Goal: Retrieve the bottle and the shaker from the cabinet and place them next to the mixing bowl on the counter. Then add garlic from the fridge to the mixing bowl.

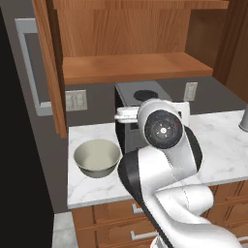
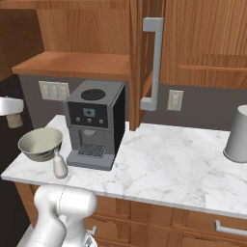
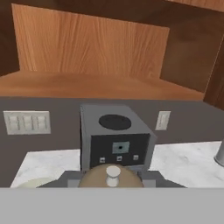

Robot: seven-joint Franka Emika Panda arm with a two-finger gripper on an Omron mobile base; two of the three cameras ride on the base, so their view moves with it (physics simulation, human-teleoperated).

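**A:** Where is the shaker (image 2: 15,121) sitting right now?

**B:** It is hanging in the air under the white hand at the left edge of the right base view. The fingers (image 2: 14,116) are pinching in tight on it. In the hand view its tan dome and pale knob are poking up at the bottom, right in front of the camera.

**A:** So it is clear of the cabinet (image 2: 72,62)?

**B:** Yes, the shelf is showing bare, and the hand is hovering well out from it and above the table (image 2: 159,164).

**A:** And the other pieces?

**B:** The mixing bowl (image 2: 41,143) is resting near the table's left end. The bottle (image 2: 60,164) is standing upright just beside it, toward the front edge, between the bowl and the coffee machine (image 2: 94,123).

**A:** Then what is the set-down turning on?

**B:** On which way the free marble lies from the fingers. From the left base view the hand is appearing above and to the right of the bowl, in front of the coffee machine. From the right base view it is appearing above and to the left of the bowl. I am judging that the hand is floating high and toward the robot's side of the bowl, so the spot is lying down and forward.

**A:** Any worry?

**B:** The gap beside the bowl is looking tight with the bottle already there. Coming straight down with the shaker upright is looking safest to me, on bare marble close to the bowl's rim.
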